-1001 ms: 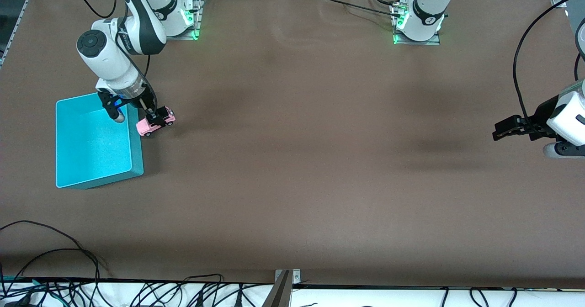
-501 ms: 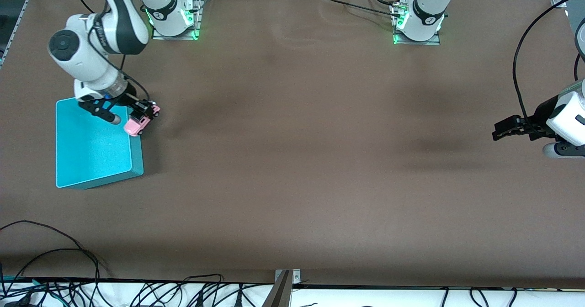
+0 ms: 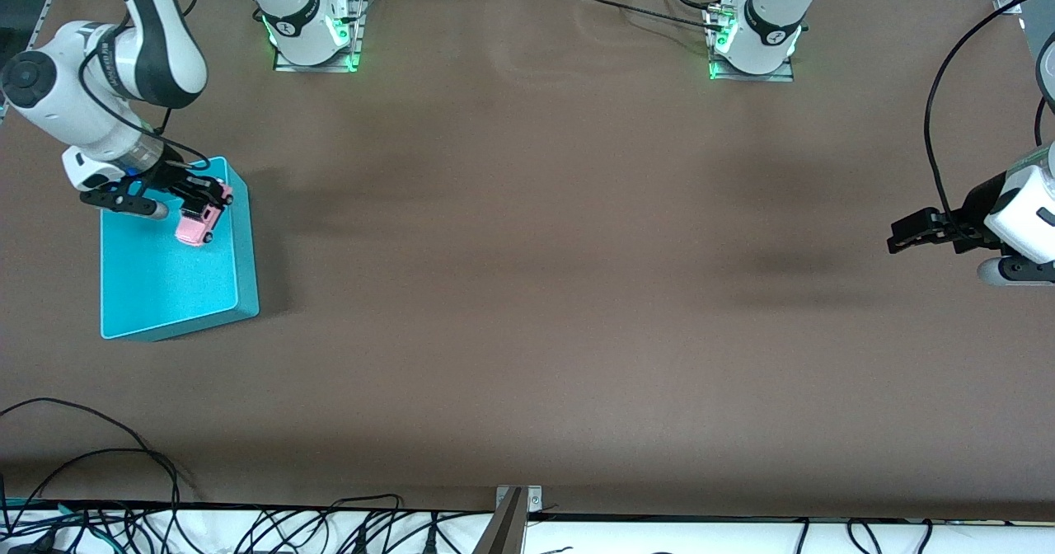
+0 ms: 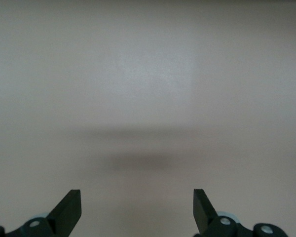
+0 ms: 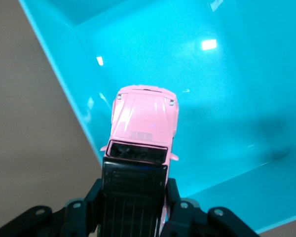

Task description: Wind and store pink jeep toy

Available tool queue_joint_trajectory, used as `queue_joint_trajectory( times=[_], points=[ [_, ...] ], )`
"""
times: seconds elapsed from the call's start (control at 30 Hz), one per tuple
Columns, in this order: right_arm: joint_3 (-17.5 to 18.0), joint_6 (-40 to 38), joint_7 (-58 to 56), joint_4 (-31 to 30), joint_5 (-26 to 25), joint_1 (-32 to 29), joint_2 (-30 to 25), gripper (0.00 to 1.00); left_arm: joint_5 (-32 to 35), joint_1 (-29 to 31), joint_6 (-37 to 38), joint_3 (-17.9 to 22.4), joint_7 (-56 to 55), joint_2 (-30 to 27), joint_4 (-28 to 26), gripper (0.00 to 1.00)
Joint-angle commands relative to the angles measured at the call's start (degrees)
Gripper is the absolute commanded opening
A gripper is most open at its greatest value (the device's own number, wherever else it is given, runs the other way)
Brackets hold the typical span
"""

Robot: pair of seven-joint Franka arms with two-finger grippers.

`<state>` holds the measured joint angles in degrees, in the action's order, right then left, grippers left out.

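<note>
The right gripper [image 3: 200,205] has carried the pink jeep toy [image 3: 198,223] from beside the turquoise box [image 3: 244,290] — to over its inside.

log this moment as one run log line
right gripper: shut on pink jeep toy, over turquoise box | left gripper: open, waiting | jeep not released
</note>
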<state>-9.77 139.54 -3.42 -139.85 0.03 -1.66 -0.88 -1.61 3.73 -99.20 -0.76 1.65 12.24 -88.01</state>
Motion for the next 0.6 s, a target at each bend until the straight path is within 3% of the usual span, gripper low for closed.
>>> queue_joint_trajectory(
  times=[0.0, 0.17, 0.57],
  points=[
    [-3.06, -1.11, -7.91, 1.77, 0.85, -0.44, 1.94, 0.0, 1.26, -0.13, 0.14, -0.2, -0.51, -1.34, -1.2, 1.0],
    [-4.64, -0.85, -11.68, 2.12, 0.59, -1.76, 4.22, 0.0, 1.26, -0.13, 0.14, -0.2, -0.51, -1.43, -1.2, 1.0],
    [-4.73, 0.81, -14.76, 4.76, -0.55, -7.47, 12.22, 0.0, 1.26, -0.13, 0.23, -0.2, -0.51, -1.43, -1.2, 1.0]
  ],
)
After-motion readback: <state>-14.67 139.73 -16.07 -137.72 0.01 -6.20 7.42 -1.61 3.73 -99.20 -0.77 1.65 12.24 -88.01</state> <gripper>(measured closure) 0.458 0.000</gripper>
